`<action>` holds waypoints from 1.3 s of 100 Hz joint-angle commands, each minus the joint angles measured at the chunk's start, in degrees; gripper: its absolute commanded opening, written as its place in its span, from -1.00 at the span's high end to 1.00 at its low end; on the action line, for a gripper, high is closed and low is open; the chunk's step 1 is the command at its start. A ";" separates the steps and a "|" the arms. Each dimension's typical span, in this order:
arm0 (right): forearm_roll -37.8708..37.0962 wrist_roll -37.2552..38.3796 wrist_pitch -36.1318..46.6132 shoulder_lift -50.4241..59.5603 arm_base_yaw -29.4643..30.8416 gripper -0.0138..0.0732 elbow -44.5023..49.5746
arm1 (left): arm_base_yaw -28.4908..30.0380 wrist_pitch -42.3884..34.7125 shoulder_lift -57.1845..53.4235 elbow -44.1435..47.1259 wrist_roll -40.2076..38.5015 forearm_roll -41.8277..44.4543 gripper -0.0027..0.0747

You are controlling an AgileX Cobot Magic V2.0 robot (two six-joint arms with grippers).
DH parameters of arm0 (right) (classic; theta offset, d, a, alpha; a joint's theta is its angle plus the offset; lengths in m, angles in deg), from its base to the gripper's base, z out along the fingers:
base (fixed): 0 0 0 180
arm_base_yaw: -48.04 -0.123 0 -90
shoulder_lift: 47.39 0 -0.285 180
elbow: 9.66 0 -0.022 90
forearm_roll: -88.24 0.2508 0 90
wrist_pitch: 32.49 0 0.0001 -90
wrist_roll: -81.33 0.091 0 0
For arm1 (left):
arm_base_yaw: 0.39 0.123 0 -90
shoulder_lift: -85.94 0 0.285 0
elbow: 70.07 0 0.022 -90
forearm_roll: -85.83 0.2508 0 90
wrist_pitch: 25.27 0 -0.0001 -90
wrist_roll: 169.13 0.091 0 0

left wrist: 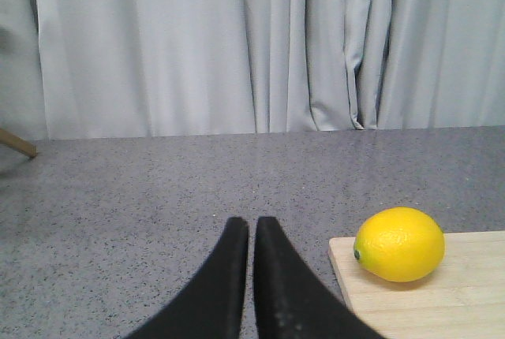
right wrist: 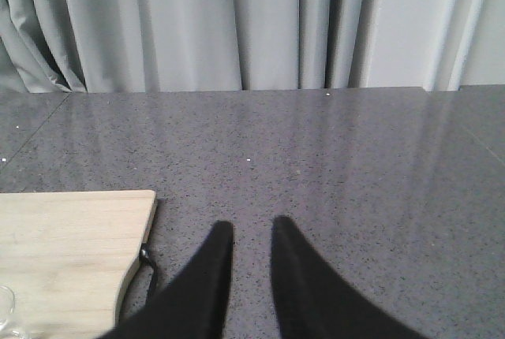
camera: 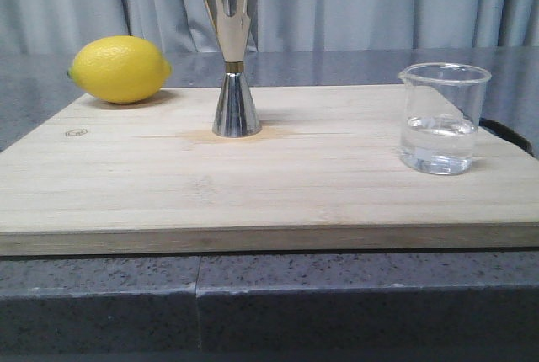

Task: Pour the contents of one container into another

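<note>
The clear glass beaker (camera: 442,118) stands upright at the right end of the wooden board (camera: 253,185), with clear liquid in its lower part and its lip facing left. Upright at the board's back middle is the steel jigger (camera: 232,59), gold band at its waist. Neither gripper shows in the front view. My left gripper (left wrist: 252,222) hovers over the grey table off the board's left end, fingers nearly touching, holding nothing. My right gripper (right wrist: 251,225) is over the table off the board's right end, fingers slightly apart and empty. A sliver of the beaker's rim (right wrist: 6,307) shows there.
A yellow lemon (camera: 120,69) lies on the board's back left corner, also in the left wrist view as the lemon (left wrist: 399,244). A dark loop (right wrist: 148,264) hangs at the board's right edge. Grey curtains close off the back of the speckled grey table (camera: 354,295).
</note>
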 commanded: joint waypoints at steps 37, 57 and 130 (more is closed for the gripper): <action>-2.55 -0.51 4.25 -1.14 0.32 -0.62 -1.94 | 0.14 -5.71 0.84 -1.94 -0.23 1.42 -0.68; -2.55 -0.51 4.25 -1.14 0.32 -0.62 -1.94 | 0.14 -5.81 0.84 -1.94 -0.23 1.28 -0.66; -1.60 -0.41 -10.95 -7.52 0.32 -0.62 -9.04 | 0.14 14.84 8.72 -11.96 -0.23 1.05 -0.66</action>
